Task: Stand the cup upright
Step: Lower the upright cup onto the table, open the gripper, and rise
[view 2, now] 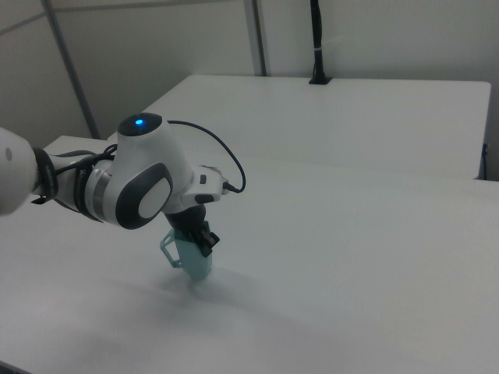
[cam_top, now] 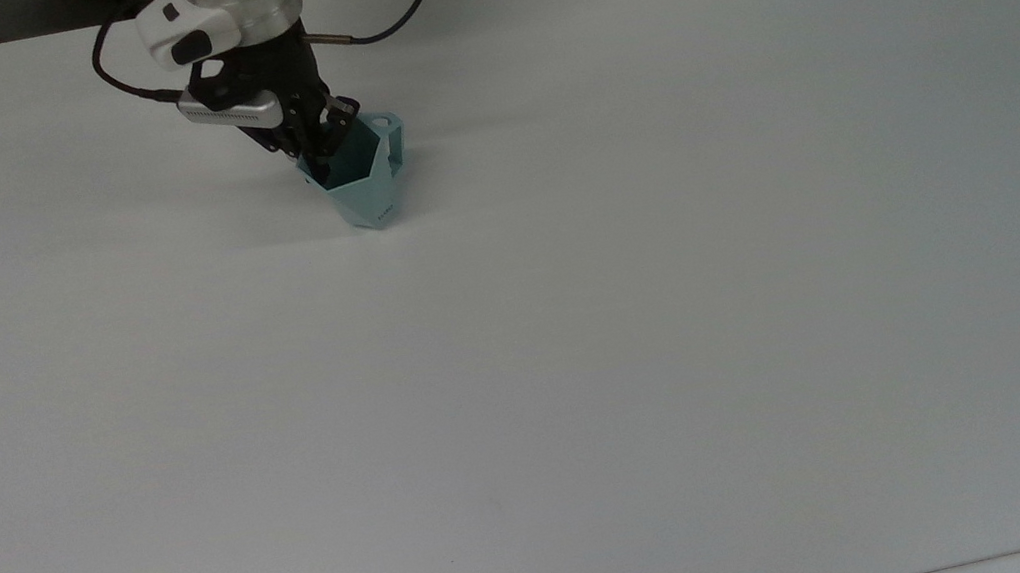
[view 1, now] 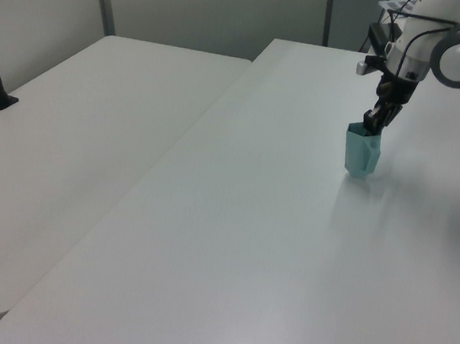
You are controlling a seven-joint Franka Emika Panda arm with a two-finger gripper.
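Because the cup must stand mouth-up on the table, my claw pinches its rim wall.

The top view looks steeply down on the white table, with the cup near the top view's upper left. The left view and right view (both lower, oblique) face that cup from opposing sides; the right view stands nearest.

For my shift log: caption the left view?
Gripper holds the teal cup by its rim, open end up, on the white table.
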